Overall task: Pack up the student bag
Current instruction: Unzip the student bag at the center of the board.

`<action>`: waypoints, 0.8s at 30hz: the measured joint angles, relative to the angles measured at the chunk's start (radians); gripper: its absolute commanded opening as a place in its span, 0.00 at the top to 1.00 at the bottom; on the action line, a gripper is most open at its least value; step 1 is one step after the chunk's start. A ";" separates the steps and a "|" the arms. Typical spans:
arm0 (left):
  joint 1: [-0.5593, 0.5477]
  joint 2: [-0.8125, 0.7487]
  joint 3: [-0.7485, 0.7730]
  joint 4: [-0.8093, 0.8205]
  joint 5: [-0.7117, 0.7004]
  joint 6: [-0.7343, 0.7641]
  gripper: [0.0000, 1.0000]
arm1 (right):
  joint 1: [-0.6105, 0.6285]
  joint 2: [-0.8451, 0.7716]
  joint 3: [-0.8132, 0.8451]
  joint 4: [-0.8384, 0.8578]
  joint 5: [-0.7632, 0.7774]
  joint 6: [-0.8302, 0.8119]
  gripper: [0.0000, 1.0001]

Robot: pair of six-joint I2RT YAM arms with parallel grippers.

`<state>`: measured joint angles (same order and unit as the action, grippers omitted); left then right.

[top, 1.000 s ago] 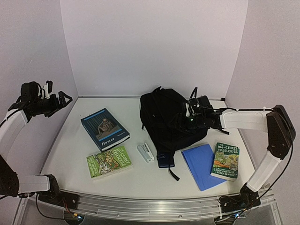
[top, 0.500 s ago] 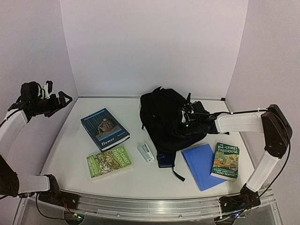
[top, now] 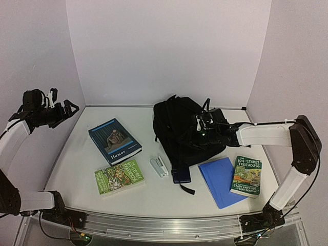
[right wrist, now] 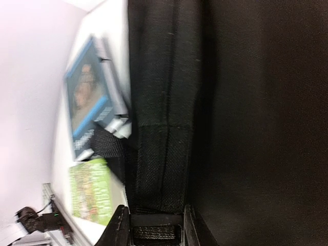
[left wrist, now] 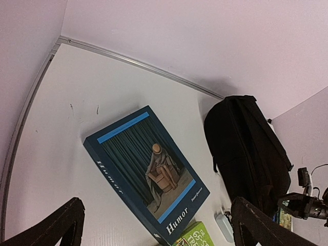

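Top view, bag: the student bag (top: pixel 174 128) lies on the table right of centre. It looks soft, floppy and bulky, so it is best taken by a strap or handle.
Top view, right gripper (top: pixel 201 127): low on the bag's top face.
Left wrist view, left gripper (left wrist: pixel 156 205): spread wide and empty, high over the blue book (left wrist: pixel 146 174).
Right wrist view, grip: 2 fingers (right wrist: pixel 121 228) pinch a webbing strap (right wrist: pixel 156 195) between them.

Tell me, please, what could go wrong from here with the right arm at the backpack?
The right fingers hold only a narrow strap of the soft student bag: it may slip free, or a pull may drag the whole bag.
A dragged bag could shove the stapler and blue folder beside it.
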<state>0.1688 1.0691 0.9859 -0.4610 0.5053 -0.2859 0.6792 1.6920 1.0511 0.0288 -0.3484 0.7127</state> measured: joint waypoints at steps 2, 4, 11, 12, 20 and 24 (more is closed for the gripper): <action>0.000 -0.002 0.000 0.000 0.000 -0.001 0.00 | 0.015 -0.012 0.006 0.028 -0.015 0.011 1.00; 0.000 -0.006 0.000 0.000 0.000 -0.002 0.00 | 0.034 -0.012 0.025 0.049 -0.022 0.022 1.00; 0.000 -0.029 0.000 0.000 0.008 -0.002 0.00 | 0.130 0.088 0.170 0.129 -0.021 0.047 1.00; 0.000 -0.033 0.000 0.000 0.010 -0.002 0.00 | 0.147 0.124 0.201 0.140 -0.016 0.048 1.00; -0.001 -0.048 0.000 0.000 0.019 -0.003 0.00 | 0.282 0.395 0.401 0.162 0.050 0.048 0.98; -0.005 -0.048 0.000 0.000 0.019 -0.004 0.00 | 0.320 0.455 0.434 0.158 0.094 0.046 0.69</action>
<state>0.1642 1.0210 0.9855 -0.4610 0.5240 -0.2897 0.9994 2.1469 1.4851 0.1864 -0.2547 0.7590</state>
